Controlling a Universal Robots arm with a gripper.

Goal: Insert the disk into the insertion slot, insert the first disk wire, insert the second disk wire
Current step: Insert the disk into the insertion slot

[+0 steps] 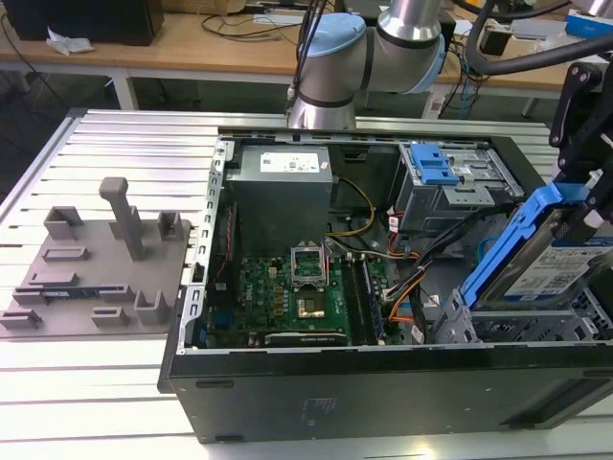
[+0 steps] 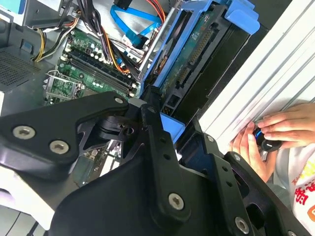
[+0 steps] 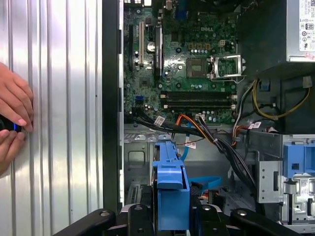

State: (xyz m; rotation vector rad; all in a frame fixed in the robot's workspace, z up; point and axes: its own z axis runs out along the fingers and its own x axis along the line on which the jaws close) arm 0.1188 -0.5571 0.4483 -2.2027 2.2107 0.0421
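The arm (image 1: 364,57) is stretched over the open computer case (image 1: 335,393), and its wrist is cut off at the exterior view's right. The jaws are closed on the disk (image 1: 551,268), which is held tilted just above the insertion slot (image 1: 508,328). Whether disk and slot touch cannot be told.

disk (image 1: 556,273) cut off at exterior view's right edge | insertion slot (image 1: 522,328) mouth mostly hidden under disk | person's hands (image 3: 14,105) cropped in first wrist view | dark item (image 3: 9,126) they pinch too small to tell
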